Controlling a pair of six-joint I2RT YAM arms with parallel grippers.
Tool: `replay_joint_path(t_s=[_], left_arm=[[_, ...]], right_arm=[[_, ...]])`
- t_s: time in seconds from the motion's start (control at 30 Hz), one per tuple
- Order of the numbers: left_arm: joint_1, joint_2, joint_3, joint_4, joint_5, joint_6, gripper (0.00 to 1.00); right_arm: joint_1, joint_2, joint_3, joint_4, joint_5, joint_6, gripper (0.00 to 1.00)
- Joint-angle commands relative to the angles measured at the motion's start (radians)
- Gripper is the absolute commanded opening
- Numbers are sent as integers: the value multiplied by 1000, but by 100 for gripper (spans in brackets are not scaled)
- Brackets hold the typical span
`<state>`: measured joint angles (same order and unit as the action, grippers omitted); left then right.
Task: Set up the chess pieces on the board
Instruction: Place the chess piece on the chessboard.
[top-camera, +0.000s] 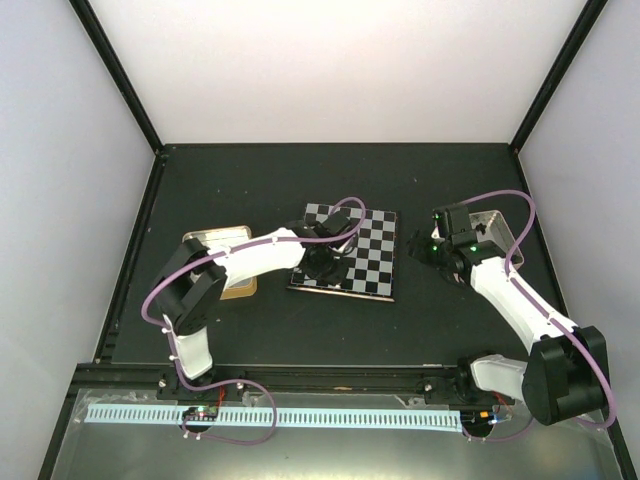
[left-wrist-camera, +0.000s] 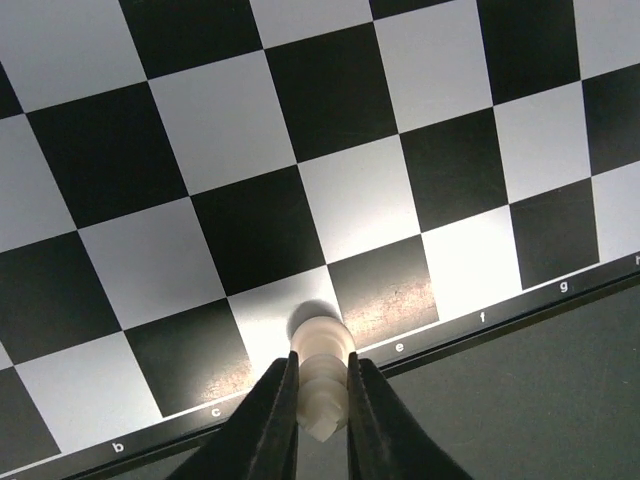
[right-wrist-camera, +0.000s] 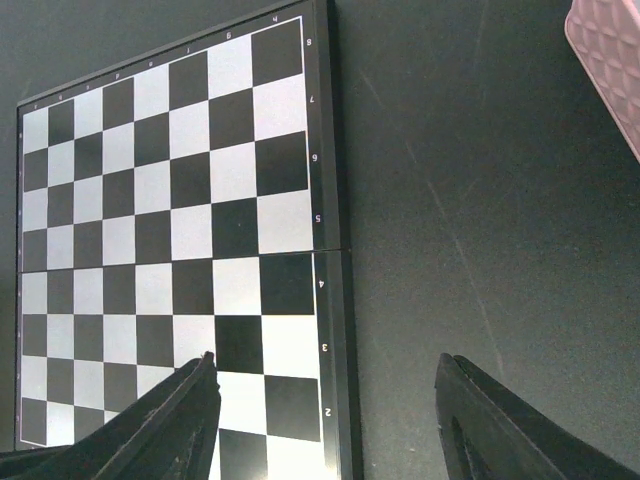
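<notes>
The board (top-camera: 368, 250) lies in the middle of the dark table; it also shows in the left wrist view (left-wrist-camera: 330, 150) and the right wrist view (right-wrist-camera: 170, 220). My left gripper (top-camera: 325, 262) is over the board's near left part. In the left wrist view it (left-wrist-camera: 322, 385) is shut on a cream-white chess piece (left-wrist-camera: 322, 350), whose base rests on or just above a pale square at the board's lettered edge. My right gripper (top-camera: 432, 247) is open and empty to the right of the board; its fingers (right-wrist-camera: 190, 400) spread wide over the table beside the board's numbered edge.
A gold-sided tin (top-camera: 222, 240) sits left of the board, partly under the left arm. A pinkish-silver tin (top-camera: 497, 222) stands at the right behind the right wrist; its corner shows in the right wrist view (right-wrist-camera: 610, 60). Black frame rails border the table.
</notes>
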<state>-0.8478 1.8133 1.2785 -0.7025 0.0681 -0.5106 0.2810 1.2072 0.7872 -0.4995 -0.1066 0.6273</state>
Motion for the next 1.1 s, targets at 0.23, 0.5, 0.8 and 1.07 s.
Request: replay_joint_path(t_s=[0.23,0.5,0.8,1.07], left_arm=[[-16,18,72,-41,-49,24,39],[-14,14,68,-42,-41,27,48],[-15,47,69,-53,-34,20,40],[-15,62,71,-86,-75,22,35]], right_arm=[[3,-12,7,-2,-28,-18,62],[3,-18,1,1,-50,-11,62],[3,-16,-6,6,-53,-15,62],[2,-13,-11,13,-57,-17,62]])
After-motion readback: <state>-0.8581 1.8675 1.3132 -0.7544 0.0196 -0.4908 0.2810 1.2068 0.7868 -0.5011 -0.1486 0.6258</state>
